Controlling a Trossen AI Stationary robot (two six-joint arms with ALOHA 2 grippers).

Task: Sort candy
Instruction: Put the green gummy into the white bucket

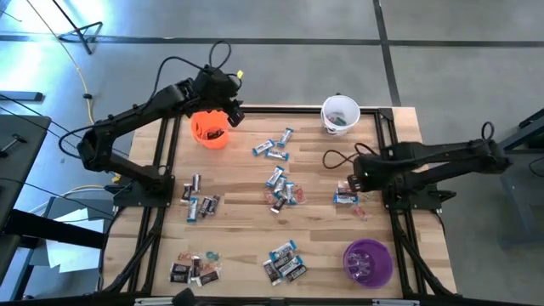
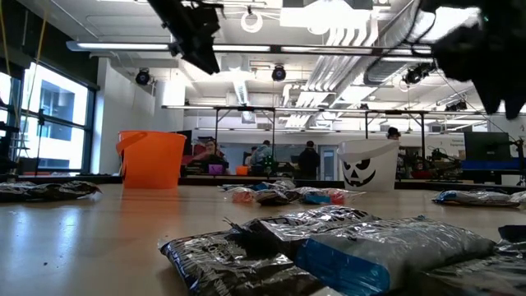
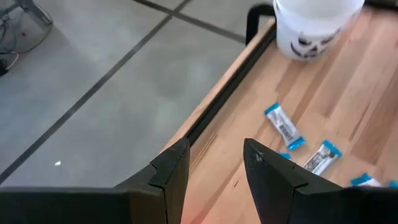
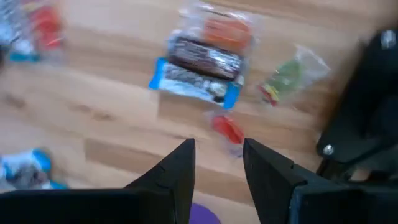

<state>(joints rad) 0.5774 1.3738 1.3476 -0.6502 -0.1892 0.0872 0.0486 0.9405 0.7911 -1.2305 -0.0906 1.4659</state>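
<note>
The left gripper point(image 1: 231, 110) hangs above the orange cup point(image 1: 209, 129) at the far left part of the worktop point(image 1: 246, 212); in its wrist view its two dark fingers point(image 3: 171, 171) stand apart with bare space between them and nothing in their hold. The right gripper point(image 1: 357, 177) hovers over the right side of the worktop, just above a small cluster of candy point(image 1: 347, 195) (a blue-and-white piece, a dark one and an orange-wrapped one lying together, with a small red piece and a greenish one beside them); its fingers point(image 4: 180, 168) are likewise parted and empty. More candy lies scattered in groups: a few blue-and-white pieces point(image 1: 272, 149) near the far middle, a mixed heap point(image 1: 280, 191) at the centre, dark pieces point(image 1: 200, 204) on the left, another group point(image 1: 195, 268) at the near left corner, and a pile point(image 1: 285, 262) at the near middle. The white cup point(image 1: 340, 115) with a jack-o'-lantern face stands at the far right, and the purple cup point(image 1: 367, 262) at the near right. In the low view, people sit in the room behind the worktop.
</note>
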